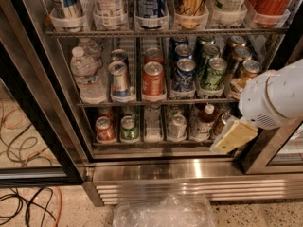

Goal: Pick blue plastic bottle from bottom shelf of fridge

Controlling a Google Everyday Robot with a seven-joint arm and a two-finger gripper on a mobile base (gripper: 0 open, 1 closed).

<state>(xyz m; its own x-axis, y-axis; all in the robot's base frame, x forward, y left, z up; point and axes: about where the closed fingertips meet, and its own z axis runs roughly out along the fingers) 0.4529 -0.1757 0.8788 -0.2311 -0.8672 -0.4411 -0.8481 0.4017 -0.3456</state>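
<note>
The fridge [189, 174] stands open in front of me, with a steel body and louvred base. On the bottom shelf [151, 144], a wire rack with clear lane dividers, stands the small dark bottle with a white cap and pale label [204, 123], in the second lane from the right. My gripper [234, 136], cream-coloured under a white arm housing [277, 98], hangs at the right front of the bottom shelf. It is just right of the bottle and slightly in front of it, apart from it. A brown container [221, 123] behind the gripper is partly hidden.
Cans [105, 129] fill the bottom shelf's left lanes. The middle shelf holds a clear water bottle [87, 74] and more cans [153, 79]. A black door frame [38, 103] stands at left and a steel door frame [265, 150] at right. Cables [28, 207] and a clear plastic bag [163, 213] lie on the floor.
</note>
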